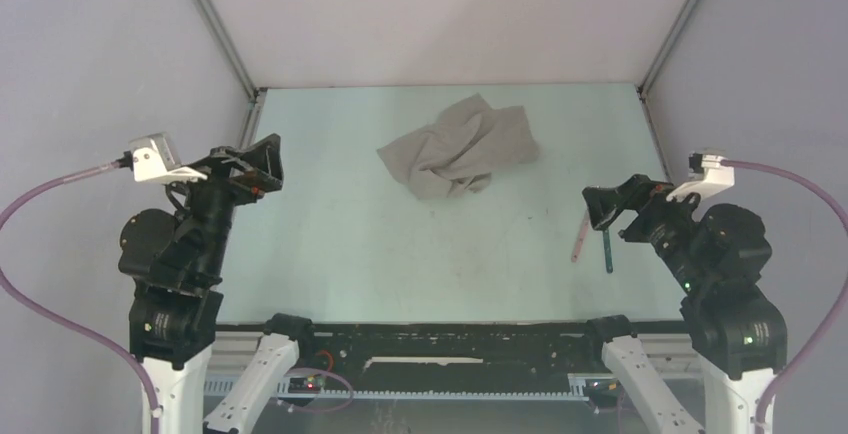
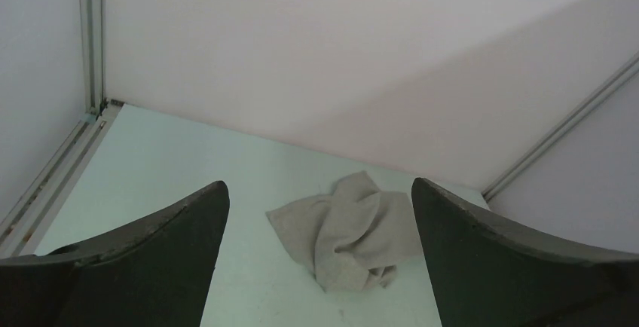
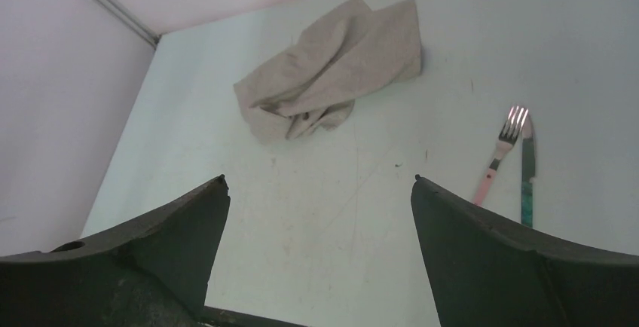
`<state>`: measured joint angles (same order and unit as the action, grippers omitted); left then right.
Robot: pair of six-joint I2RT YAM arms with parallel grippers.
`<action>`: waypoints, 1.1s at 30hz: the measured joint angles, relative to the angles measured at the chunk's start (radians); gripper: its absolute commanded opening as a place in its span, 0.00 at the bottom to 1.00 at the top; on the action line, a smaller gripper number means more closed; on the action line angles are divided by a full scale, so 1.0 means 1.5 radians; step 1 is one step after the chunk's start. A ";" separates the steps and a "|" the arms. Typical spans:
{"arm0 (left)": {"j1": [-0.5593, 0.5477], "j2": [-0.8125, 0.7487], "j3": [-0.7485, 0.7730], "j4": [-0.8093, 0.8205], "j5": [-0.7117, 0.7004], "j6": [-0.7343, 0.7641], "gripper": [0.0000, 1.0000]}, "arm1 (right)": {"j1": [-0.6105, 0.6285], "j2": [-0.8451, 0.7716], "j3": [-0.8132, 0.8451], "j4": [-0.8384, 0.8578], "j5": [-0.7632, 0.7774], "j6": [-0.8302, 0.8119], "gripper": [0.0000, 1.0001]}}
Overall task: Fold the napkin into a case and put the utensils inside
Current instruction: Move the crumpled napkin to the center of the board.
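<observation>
1. Two arms are seen from above at the near corners of a pale green table (image 1: pixel 340 239); the left gripper (image 1: pixel 272 164) is held above the table's left edge with its jaws spread apart and nothing between them
2. Also from above, the right gripper (image 1: pixel 597 208) is held over the right side of the table, its jaws likewise apart and empty; the utensils (image 1: pixel 579 239) are laid side by side just beside and below it, on the table
3. The napkin (image 1: pixel 460 146) is found crumpled in a loose heap toward the far middle of the table, unfolded into no case, well apart from both grippers and from the utensils
4. From the left wrist, two dark fingers (image 2: pixel 151 259) are shown wide apart, and the rumpled napkin is framed between them, farther off on the table near the back wall
5. From the right wrist, the fingers (image 3: pixel 497 252) are again shown spread, with the napkin at the upper middle; a pink-handled fork (image 3: pixel 497 160) and a teal-handled knife (image 3: pixel 527 176) are seen lying close together at the right, tips pointed away, clear of the cloth
</observation>
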<state>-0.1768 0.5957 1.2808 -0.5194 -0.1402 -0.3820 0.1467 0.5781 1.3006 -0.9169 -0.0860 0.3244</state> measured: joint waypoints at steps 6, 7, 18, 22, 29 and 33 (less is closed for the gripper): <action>-0.001 0.006 -0.036 -0.020 0.015 0.004 1.00 | 0.018 0.045 -0.082 0.039 0.004 0.006 1.00; -0.001 0.009 -0.052 -0.020 0.023 0.003 1.00 | 0.030 0.066 -0.100 0.057 0.007 0.008 1.00; -0.002 0.212 -0.262 0.064 0.156 -0.093 1.00 | 0.007 0.550 -0.117 0.348 -0.130 0.050 0.92; -0.002 0.343 -0.260 0.127 0.165 -0.123 0.98 | -0.035 0.737 -0.026 0.409 -0.204 0.072 0.85; 0.013 0.628 -0.123 0.221 0.146 -0.140 0.88 | -0.073 0.996 0.266 0.390 -0.227 0.072 0.77; 0.018 0.771 -0.055 0.246 0.144 -0.148 1.00 | -0.079 1.135 0.475 0.332 -0.202 0.067 0.75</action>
<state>-0.1505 1.7523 1.1980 -0.1509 0.0753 -0.6037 0.0288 2.2807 2.0132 -0.4183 -0.3885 0.4255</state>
